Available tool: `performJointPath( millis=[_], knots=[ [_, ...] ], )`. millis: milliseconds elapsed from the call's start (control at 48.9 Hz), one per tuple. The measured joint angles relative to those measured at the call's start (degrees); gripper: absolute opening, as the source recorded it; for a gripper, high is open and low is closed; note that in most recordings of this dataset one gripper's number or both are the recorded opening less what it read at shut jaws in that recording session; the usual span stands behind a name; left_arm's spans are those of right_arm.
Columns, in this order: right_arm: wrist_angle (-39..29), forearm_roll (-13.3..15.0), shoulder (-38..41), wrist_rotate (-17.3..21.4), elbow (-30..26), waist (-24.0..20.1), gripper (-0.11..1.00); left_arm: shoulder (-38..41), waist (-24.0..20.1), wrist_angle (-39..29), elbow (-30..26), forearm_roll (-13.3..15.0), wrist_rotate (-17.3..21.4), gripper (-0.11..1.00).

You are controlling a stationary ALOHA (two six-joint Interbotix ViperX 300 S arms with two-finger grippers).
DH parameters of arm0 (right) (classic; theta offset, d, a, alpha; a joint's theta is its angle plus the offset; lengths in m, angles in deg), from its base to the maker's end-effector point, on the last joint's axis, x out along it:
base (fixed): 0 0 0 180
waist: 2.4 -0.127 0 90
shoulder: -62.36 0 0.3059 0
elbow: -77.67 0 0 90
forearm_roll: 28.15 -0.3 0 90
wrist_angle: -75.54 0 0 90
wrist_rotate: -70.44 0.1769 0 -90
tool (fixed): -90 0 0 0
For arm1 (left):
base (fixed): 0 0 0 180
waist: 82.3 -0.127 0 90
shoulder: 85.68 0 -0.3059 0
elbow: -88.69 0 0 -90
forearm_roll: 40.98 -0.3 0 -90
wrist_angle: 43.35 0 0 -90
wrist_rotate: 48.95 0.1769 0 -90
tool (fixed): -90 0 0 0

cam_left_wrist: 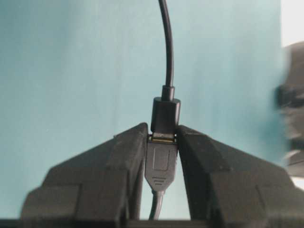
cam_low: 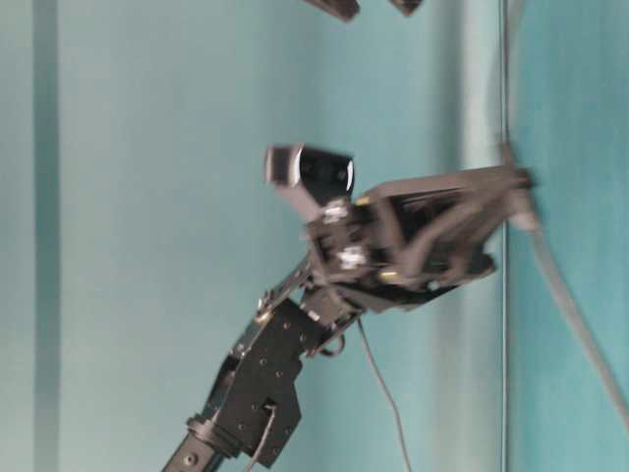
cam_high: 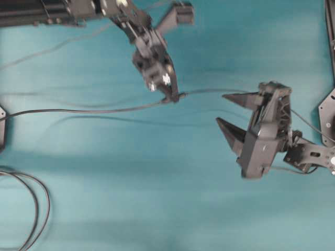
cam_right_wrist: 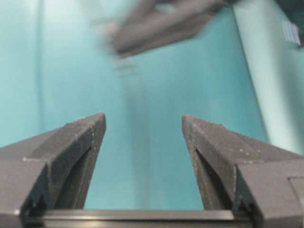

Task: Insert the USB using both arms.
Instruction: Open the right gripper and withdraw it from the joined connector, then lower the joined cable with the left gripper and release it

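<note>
USB plug [cam_left_wrist: 160, 166]: small black moulded connector, sitting pinched between the two fingers of the left gripper [cam_left_wrist: 161, 142], its metal end meeting a black socket housing [cam_left_wrist: 166, 116] just beyond the fingertips. In the left wrist view only a thin gold edge is showing at the joint, so the pair is judged to be mated or very nearly so. Likely handling: light, rigid, hard-shelled, smooth enough to twist in a loose pinch; best taken across the flat sides of the moulded body, not by the lead.

Cable [cam_high: 78, 111]: thin black lead, running from the connector pair across the worktop [cam_high: 131, 198] toward the left edge of the overhead view; a second length is continuing rightward from the joint toward the right arm. Likely limp and springy, offering no support for pushing and tending to drag the connector sideways if pulled.

Left gripper [cam_high: 168, 97]: pressed together on the plug, holding it at the cable's mid-run in the overhead view. The joint is lifted off the cloth.

Right gripper [cam_high: 230, 112]: fingers spread wide, gripping nothing, standing apart to the right of the joint. The right wrist view is showing teal cloth, a blurred arm and a blurred length of cable between its fingers.

Worktop: covered in teal cloth; a further loop of cable [cam_high: 36, 209] is lying at the lower left.
</note>
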Motion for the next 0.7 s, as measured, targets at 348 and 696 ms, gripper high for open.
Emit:
performJointPath(
  millis=[348, 696],
  knots=[
    [-3.52, -2.11, -8.35, 10.63, 0.79, 0.0, 0.73, 2.72, 7.91, 10.72, -0.53, -16.61, -9.23, 0.21],
    [-6.15, -4.57, -12.66, 12.13, 2.64, 0.09, 0.73, 5.1, 12.04, 14.06, -4.13, -36.83, -22.68, 0.21]
  ],
)
